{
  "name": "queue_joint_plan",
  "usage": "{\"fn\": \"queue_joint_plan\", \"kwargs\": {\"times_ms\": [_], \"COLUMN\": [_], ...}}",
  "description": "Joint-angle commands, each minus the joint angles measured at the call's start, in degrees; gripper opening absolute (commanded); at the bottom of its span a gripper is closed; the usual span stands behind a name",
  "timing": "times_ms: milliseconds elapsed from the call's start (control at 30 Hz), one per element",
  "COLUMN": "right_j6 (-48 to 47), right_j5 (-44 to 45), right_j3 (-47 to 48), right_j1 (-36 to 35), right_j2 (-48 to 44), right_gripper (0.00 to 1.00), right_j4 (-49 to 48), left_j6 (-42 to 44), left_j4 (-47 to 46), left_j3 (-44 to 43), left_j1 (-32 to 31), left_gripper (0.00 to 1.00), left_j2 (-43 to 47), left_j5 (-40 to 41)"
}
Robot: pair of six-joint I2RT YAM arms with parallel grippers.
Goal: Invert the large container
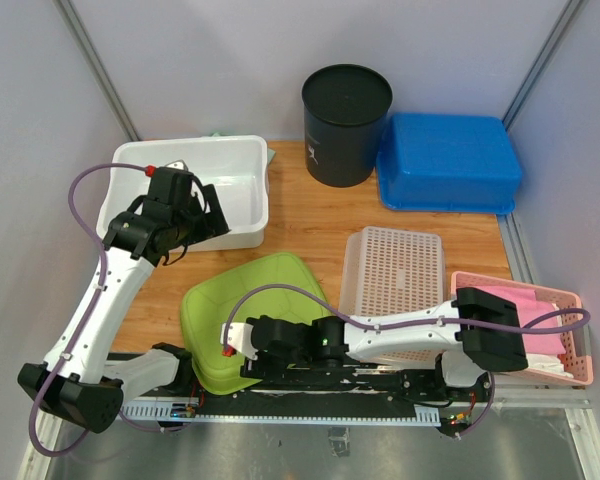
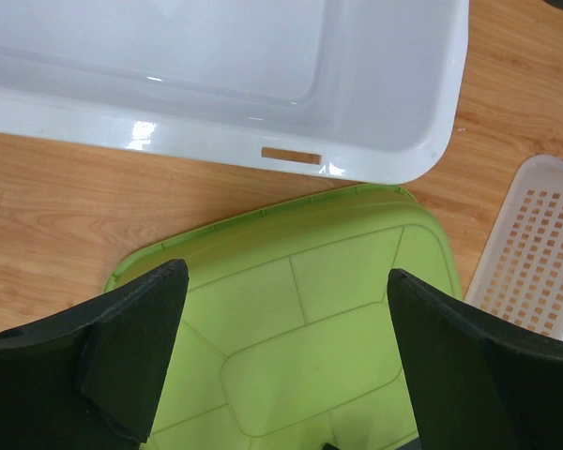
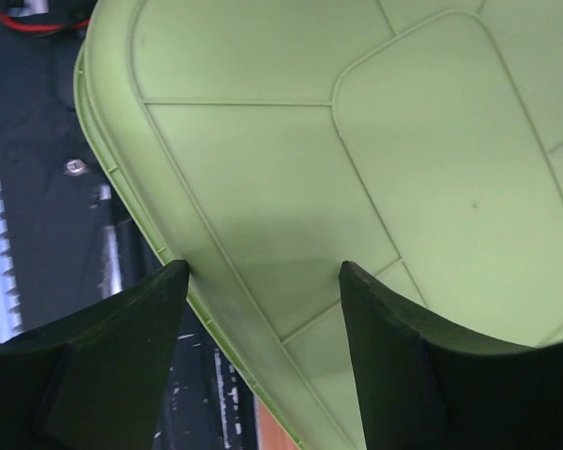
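The light green container (image 1: pixel 270 300) lies near the table's front edge with its ribbed base facing up; it also shows in the left wrist view (image 2: pixel 310 319) and the right wrist view (image 3: pixel 338 141). My right gripper (image 1: pixel 235 342) is open at its near left corner, and the green rim runs between the fingers (image 3: pixel 263 267). My left gripper (image 1: pixel 208 215) is open and empty, hovering over the near wall of the white tub (image 1: pixel 190 145), above and behind the green container (image 2: pixel 286 277).
A black bucket (image 1: pixel 346 125) and an upturned blue bin (image 1: pixel 448 160) stand at the back. A white perforated basket (image 1: pixel 395 275) lies right of the green container, and a pink basket (image 1: pixel 565 335) at the front right. The white tub (image 2: pixel 357 141) is empty.
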State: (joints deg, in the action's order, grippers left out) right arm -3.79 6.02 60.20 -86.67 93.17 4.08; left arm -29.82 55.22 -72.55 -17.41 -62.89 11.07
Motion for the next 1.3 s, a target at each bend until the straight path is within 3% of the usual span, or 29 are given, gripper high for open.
{"fn": "queue_joint_plan", "kwargs": {"times_ms": [0,200,500,767,933,1133,1233,1267], "right_j6": [-2.0,3.3,11.6,15.8,23.2,30.2,32.0,32.1], "right_j5": [14.1,28.5,29.3,21.3,10.3,-5.6,-10.5,-11.5], "right_j3": [-1.1,0.7,7.1,-5.3,-10.8,-6.1,-1.3,0.3], "right_j1": [-0.5,-0.4,0.5,4.2,14.8,30.3,34.7,35.7], "right_j2": [1.1,5.0,11.1,-4.3,-14.1,-11.5,-7.3,-6.0], "right_gripper": [0.67,0.68,0.68,0.68,0.69,0.7,0.69,0.69], "right_j4": [-2.6,-2.4,-2.5,-8.4,-7.5,-1.4,2.8,4.3], "left_j6": [0.0,0.0,0.4,1.2,-3.0,-10.4,-15.3,-17.2], "left_j4": [-1.8,-2.4,-2.6,2.0,7.5,13.0,16.1,17.1], "left_j3": [-2.1,-1.7,-2.3,0.0,6.0,14.7,18.5,19.2], "left_j1": [0.3,0.3,0.3,0.3,0.3,0.3,0.3,0.4], "left_gripper": [0.91,0.91,0.91,0.93,0.93,0.93,0.93,0.98], "left_j2": [0.5,0.4,0.2,2.2,8.7,13.7,15.8,16.5], "left_j5": [0.6,0.5,0.5,0.5,0.8,3.5,7.6,9.3]}}
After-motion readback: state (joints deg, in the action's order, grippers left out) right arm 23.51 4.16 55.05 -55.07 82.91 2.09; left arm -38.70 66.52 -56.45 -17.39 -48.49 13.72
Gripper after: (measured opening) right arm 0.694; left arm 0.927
